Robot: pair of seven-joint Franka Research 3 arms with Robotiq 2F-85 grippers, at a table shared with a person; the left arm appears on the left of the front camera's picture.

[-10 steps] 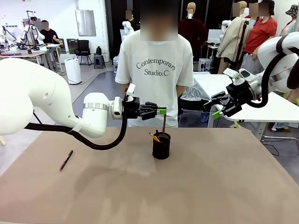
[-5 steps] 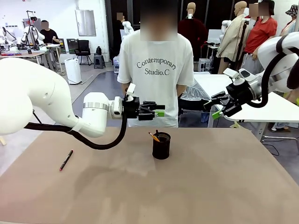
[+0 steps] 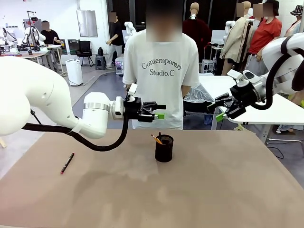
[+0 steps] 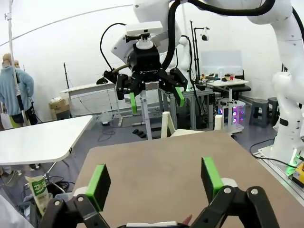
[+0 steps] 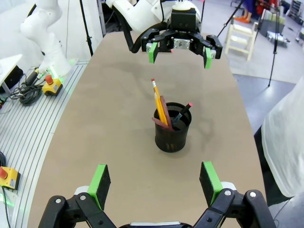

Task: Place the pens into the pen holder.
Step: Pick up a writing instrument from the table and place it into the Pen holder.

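Two tools, both spread wide and empty.

**Position.** In the front view the left tool (image 3: pixel 160 111) hangs at mid-frame, just above and slightly left of the pen holder (image 3: pixel 164 148), and clear of it. The right tool (image 3: pixel 219 108) sits in the upper right, well apart from the holder. The holder stands upright on the bench (image 3: pixel 228 190), near the bench's middle. A loose pen (image 3: pixel 67 163), black with red ends, lies flat at the left of the frame, well apart from both tools.

**Form and material.** The holder is a short cylinder of black wire mesh, open at the top. In the right wrist view four sticks lean inside it. One is an orange-yellow pencil (image 5: pixel 158 102) with its reddish end up. The second and third are dark-red pens (image 5: pixel 165 110) close beside the pencil. The fourth is a black pen with a red tip (image 5: pixel 183 112), tilted toward the right of that frame. The bench top is matte brown and smooth. Each tool has black fingers with flat green pads.

**Concealed or unclear.** The mesh wall hides the lower parts of the four sticks. In the front view only the pencil's end and one dark tip rise above the rim, and these are too small to tell apart further. In both wrist views the bottom edge cuts off the fingers of the tool carrying the camera.
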